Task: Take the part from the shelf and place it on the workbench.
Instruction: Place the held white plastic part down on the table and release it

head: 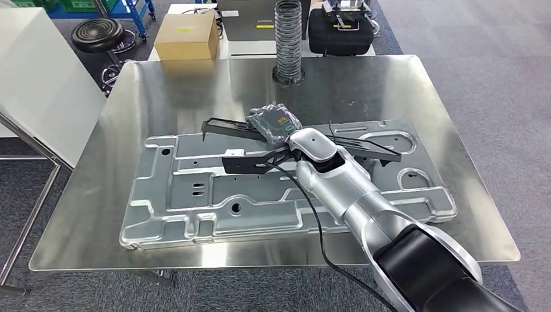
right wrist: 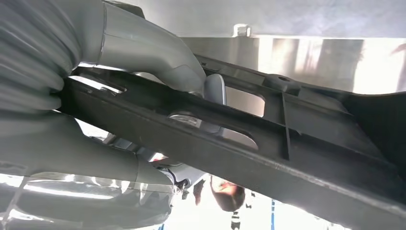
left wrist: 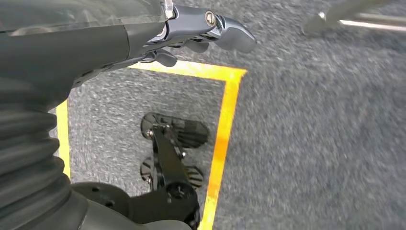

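Right wrist view: right hand (right wrist: 143, 62) fingers clasp the black part (right wrist: 268, 143); left hand (left wrist: 201, 28) empty.

Black plastic part (head: 260, 159): a long, thin, flat frame of two slender rails that spread apart toward its left end and meet near its right end (head: 390, 151). It has slotted cut-outs and a raised rib (right wrist: 285, 127), seen up close in the right wrist view. It is held tilted over the upper middle of the stamped metal panel (head: 195, 195), running along the panel's length. That panel lies flat on the workbench (head: 97, 214). Whether the part touches the panel cannot be told.
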{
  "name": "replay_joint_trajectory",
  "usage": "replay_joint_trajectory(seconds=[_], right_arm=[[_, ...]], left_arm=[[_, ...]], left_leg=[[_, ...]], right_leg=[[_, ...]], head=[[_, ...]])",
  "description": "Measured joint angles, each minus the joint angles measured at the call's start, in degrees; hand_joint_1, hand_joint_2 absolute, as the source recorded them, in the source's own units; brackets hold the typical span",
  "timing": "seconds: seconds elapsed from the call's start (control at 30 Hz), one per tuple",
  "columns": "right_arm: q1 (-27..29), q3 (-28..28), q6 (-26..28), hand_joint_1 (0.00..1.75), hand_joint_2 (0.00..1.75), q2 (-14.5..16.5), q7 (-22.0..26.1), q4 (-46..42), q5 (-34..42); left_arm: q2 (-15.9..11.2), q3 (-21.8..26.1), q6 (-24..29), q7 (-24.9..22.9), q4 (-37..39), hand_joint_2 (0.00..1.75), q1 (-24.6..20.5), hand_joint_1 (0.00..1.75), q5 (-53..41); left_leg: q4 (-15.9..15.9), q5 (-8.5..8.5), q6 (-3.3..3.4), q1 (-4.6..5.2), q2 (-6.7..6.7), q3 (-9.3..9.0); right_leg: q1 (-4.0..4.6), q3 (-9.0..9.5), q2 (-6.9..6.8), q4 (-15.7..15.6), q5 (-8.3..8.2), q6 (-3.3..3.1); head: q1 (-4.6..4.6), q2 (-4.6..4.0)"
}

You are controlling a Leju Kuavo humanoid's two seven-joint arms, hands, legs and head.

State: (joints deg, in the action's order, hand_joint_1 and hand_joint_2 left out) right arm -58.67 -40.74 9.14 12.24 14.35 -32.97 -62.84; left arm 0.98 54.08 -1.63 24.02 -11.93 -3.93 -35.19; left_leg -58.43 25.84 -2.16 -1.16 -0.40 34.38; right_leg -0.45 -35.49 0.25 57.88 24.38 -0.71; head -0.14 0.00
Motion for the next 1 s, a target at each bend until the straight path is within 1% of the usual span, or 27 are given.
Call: replay_joint_trajectory(seconds=[0.03,0.07,0.1,0.13,0.17,0.2,0.23,0.27,0.3,0.33,0.37,0.43,0.47,0.5,0.53,0.57,0.63,0.67,0.7,0.73,0.77,0.8,0.83,0.87,0.9,0.93,1.0], right_arm=[[0.00,-0.22,-0.07,1.75,1.75,0.39,0.18,0.29,0.23],[0.07,-0.47,-0.19,1.75,1.75,0.77,0.37,0.59,0.44],[0.20,-0.76,-0.40,1.75,1.75,1.14,0.60,0.99,0.67],[0.43,-1.02,-0.65,1.75,1.75,1.42,0.81,1.39,0.90],[0.72,-1.32,-0.95,1.31,1.31,1.69,1.04,1.82,1.16],[1.01,-1.58,-1.28,0.87,0.87,1.93,1.32,2.20,1.50],[1.28,-1.77,-1.67,0.44,0.44,2.21,1.62,2.49,1.91],[1.51,-1.92,-2.18,0.00,0.00,2.63,2.01,2.72,2.36],[1.74,-2.02,-2.76,0.00,0.00,3.15,2.43,2.92,2.79],[1.96,-2.13,-3.38,0.00,0.00,3.76,2.84,3.10,3.15],[2.22,-2.30,-3.95,0.00,0.00,4.42,3.18,3.25,3.39],[2.85,-2.86,-4.96,0.00,0.00,5.52,3.50,3.53,3.77],[3.13,-3.22,-5.44,0.00,0.00,5.99,3.55,3.61,4.12],[3.33,-3.60,-5.89,0.00,0.00,6.38,3.58,3.64,4.62],[3.42,-4.01,-6.26,0.00,0.00,6.70,3.60,3.61,5.16],[3.51,-4.43,-6.64,0.00,0.00,6.97,3.61,3.58,5.73],[3.93,-5.22,-7.26,0.00,0.00,7.21,3.60,3.53,7.00],[4.26,-5.59,-7.56,0.00,0.00,7.24,3.61,3.53,7.69],[4.56,-5.92,-7.77,0.00,0.00,7.27,3.64,3.53,8.44],[4.75,-6.17,-7.91,0.00,0.00,7.31,3.74,3.52,9.11],[4.82,-6.35,-8.01,0.00,0.00,7.38,3.89,3.49,9.83],[4.80,-6.42,-8.13,0.00,0.00,7.46,4.20,3.42,10.85],[4.75,-6.39,-8.38,0.00,0.00,7.53,4.61,3.24,12.26],[4.72,-6.32,-8.70,0.00,0.00,7.58,5.02,3.00,13.86],[4.72,-6.15,-8.95,0.00,0.00,7.59,5.40,2.72,15.93],[4.76,-5.74,-9.02,0.00,0.00,7.55,5.64,2.34,18.45],[4.84,-3.94,-8.10,0.00,0.00,7.34,5.78,0.99,24.46]], left_arm=[[0.03,-0.02,-0.10,0.35,0.00,1.75,-0.01,0.00,-0.16],[0.07,-0.03,-0.24,0.59,0.00,1.75,-0.02,0.00,-0.27],[0.09,-0.04,-0.40,0.78,0.00,1.75,-0.03,0.00,-0.34],[0.10,-0.05,-0.55,0.92,0.00,1.75,-0.01,0.00,-0.43],[0.12,-0.06,-0.69,1.07,0.00,1.75,0.04,0.00,-0.53],[0.15,-0.08,-0.81,1.24,0.00,1.75,0.10,0.00,-0.62],[0.19,-0.10,-0.87,1.40,0.00,1.75,0.15,0.00,-0.70],[0.22,-0.13,-0.91,1.58,0.00,1.75,0.17,0.00,-0.72],[0.24,-0.15,-0.92,1.76,0.00,1.75,0.12,0.00,-0.72],[0.26,-0.17,-0.92,1.95,0.00,1.75,0.02,0.00,-0.72],[0.30,-0.19,-0.92,2.12,0.00,1.75,-0.09,0.00,-0.72],[0.42,-0.21,-0.92,2.42,0.00,1.75,-0.21,0.00,-0.72],[0.55,-0.22,-0.91,2.51,0.00,1.75,-0.19,0.00,-0.74],[0.68,-0.24,-0.91,2.58,0.00,1.75,-0.20,0.00,-0.78],[0.80,-0.26,-0.91,2.63,0.00,1.75,-0.25,0.00,-0.83],[0.90,-0.27,-0.91,2.67,0.00,1.75,-0.34,0.00,-0.89],[0.98,-0.30,-0.92,2.73,0.00,1.75,-0.47,0.00,-1.11],[1.02,-0.31,-0.92,2.75,0.00,1.75,-0.47,0.00,-1.22],[1.07,-0.32,-0.92,2.76,0.00,1.75,-0.47,0.00,-1.31],[1.14,-0.34,-0.92,2.77,0.00,1.31,-0.48,0.00,-1.32],[1.22,-0.36,-0.93,2.80,0.00,0.87,-0.52,0.00,-1.33],[1.33,-0.38,-0.96,2.85,0.00,0.44,-0.57,0.00,-1.33],[1.45,-0.39,-1.02,2.94,0.00,0.00,-0.62,0.00,-1.33],[1.55,-0.39,-1.11,3.04,0.00,0.00,-0.66,0.00,-1.33],[1.63,-0.40,-1.24,3.14,0.00,0.00,-0.67,0.00,-1.33],[1.68,-0.39,-1.42,3.27,0.00,0.00,-0.68,0.00,-1.33],[1.71,-0.39,-1.78,3.60,0.00,0.00,-0.66,0.00,-1.17]], left_leg=[[-1.40,0.97,-0.19,-0.06,0.03,0.53],[-4.32,2.55,-0.32,-0.11,0.05,1.83],[-8.10,4.29,-0.45,-0.11,0.06,3.59],[-11.67,5.58,-0.56,-0.11,0.05,5.38],[-14.38,6.24,-0.65,-0.12,0.06,6.83],[-14.75,5.67,-0.68,-0.12,0.06,7.21],[-12.81,4.07,-0.65,-0.12,0.07,6.46],[-9.27,1.95,-0.56,-0.13,0.08,4.87],[-5.46,0.40,-0.39,-0.04,0.08,3.04],[-2.41,-0.63,-0.11,0.06,0.06,1.55],[-0.66,-0.94,0.19,0.19,0.03,0.70],[0.02,-0.79,0.87,0.35,-0.04,0.43],[0.14,-0.88,1.19,0.25,-0.01,0.40],[0.30,-0.98,1.52,0.14,0.03,0.32],[0.47,-1.09,1.84,0.00,0.08,0.25],[0.59,-1.16,2.08,-0.07,0.12,0.19],[0.56,-1.15,2.33,-0.02,0.13,0.19],[0.51,-1.13,2.36,0.00,0.11,0.18],[0.44,-1.09,2.39,0.02,0.08,0.18],[0.36,-1.05,2.39,0.04,0.05,0.16],[0.28,-1.00,2.36,0.07,0.01,0.12],[0.24,-0.94,2.30,0.11,-0.02,0.07],[0.16,-0.87,2.17,0.26,-0.02,0.07],[0.16,-0.84,1.97,0.33,-0.02,0.08],[0.18,-0.84,1.75,0.39,-0.01,0.12],[0.28,-0.89,1.45,0.43,0.00,0.14],[0.32,-0.75,0.87,0.43,0.01,0.14]], right_leg=[[-0.11,0.21,0.00,-0.25,-0.07,-0.31],[-0.12,0.38,0.00,-0.37,-0.07,-0.55],[-0.02,0.47,0.02,-0.38,-0.01,-0.73],[0.10,0.54,0.03,-0.36,0.05,-0.84],[0.21,0.61,0.04,-0.33,0.12,-0.93],[0.29,0.66,0.06,-0.27,0.20,-0.95],[0.32,0.71,0.12,-0.17,0.30,-0.91],[0.31,0.76,0.21,-0.01,0.45,-0.83],[0.39,0.75,0.34,0.20,0.63,-0.64],[0.46,0.69,0.49,0.41,0.77,-0.42],[0.53,0.60,0.59,0.54,0.86,-0.17],[0.56,0.54,0.67,0.53,0.87,0.40],[0.55,0.55,0.64,0.56,0.97,0.70],[0.54,0.41,0.59,1.04,1.43,0.98],[0.53,-0.16,0.53,2.45,2.44,1.24],[0.48,-1.29,0.46,5.10,4.03,1.46],[0.32,-4.86,0.38,12.97,7.70,1.76],[0.26,-6.39,0.37,16.13,8.68,1.84],[0.22,-7.10,0.37,17.45,8.64,1.83],[0.22,-6.65,0.36,16.33,7.47,1.72],[0.24,-5.29,0.35,13.34,5.61,1.50],[0.34,-3.25,0.34,9.00,3.58,1.14],[0.50,-1.41,0.31,5.05,2.03,0.77],[0.66,-0.17,0.28,2.31,1.14,0.49],[0.84,0.48,0.26,0.76,0.80,0.29],[0.94,0.51,0.26,0.54,0.83,0.18],[0.69,0.68,0.28,-0.03,0.50,-0.19]], head=[[-0.05,0.00],[-0.11,0.00],[-0.17,0.00],[-0.19,0.00],[-0.18,0.00],[-0.17,0.00],[-0.17,0.00],[-0.17,0.00],[-0.19,-0.01],[-0.22,-0.01],[-0.26,-0.01],[-0.30,0.00],[-0.30,0.00],[-0.26,0.00],[-0.22,0.00],[-0.21,0.00],[-0.16,0.00],[-0.16,0.00],[-0.15,0.00],[-0.15,0.00],[-0.15,0.00],[-0.14,0.00],[-0.19,0.00],[-0.19,0.00],[-0.22,0.00],[-0.24,0.00],[-0.25,0.00]])
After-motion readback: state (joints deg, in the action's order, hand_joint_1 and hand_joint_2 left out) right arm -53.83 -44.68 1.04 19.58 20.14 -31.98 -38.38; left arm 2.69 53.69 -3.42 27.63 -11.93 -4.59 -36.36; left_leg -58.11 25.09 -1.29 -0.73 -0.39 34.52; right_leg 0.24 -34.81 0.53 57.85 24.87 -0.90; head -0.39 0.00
